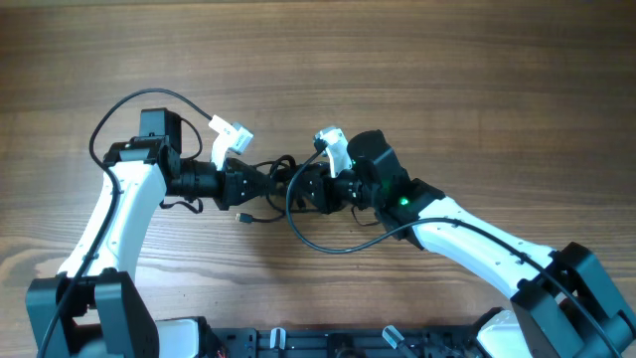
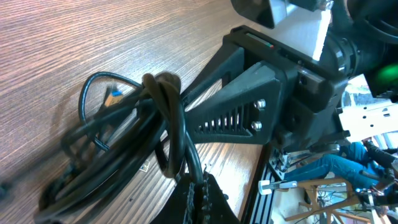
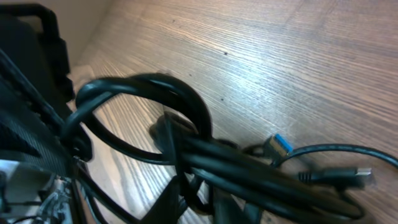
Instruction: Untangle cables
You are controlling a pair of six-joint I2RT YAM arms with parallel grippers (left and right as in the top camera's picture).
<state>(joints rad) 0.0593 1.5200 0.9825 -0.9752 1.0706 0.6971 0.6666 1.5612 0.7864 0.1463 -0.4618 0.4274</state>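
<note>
The cables [image 1: 278,167] lie bunched at the middle of the wooden table [image 1: 447,80], strung between the two arms, and the untangling looks barely begun. Several thin black cords run together as one bundle, and in the left wrist view one strand wraps around the rest in a tight knot [image 2: 163,87]. A single loose loop [image 1: 318,244] trails onto the tabletop toward the robot's base, and a small plug end [image 1: 241,217] lies apart from the bundle. No cord lies fully separate yet, so freeing the wrap and drawing each cable out are, by the look of it, all left to do. The left gripper [image 1: 260,179] is shut right beside the knot. The right gripper [image 1: 306,187] sits tight against the other side, but whether its jaws have clamped cannot be told. The cords are smooth, glossy and rubbery, round in section and bending in soft curves. One ends in a flat metal plug with a blue tongue [image 3: 280,144], another in a slimmer dark connector [image 3: 357,173]. The tabletop shows fine, straight matte grain.
</note>
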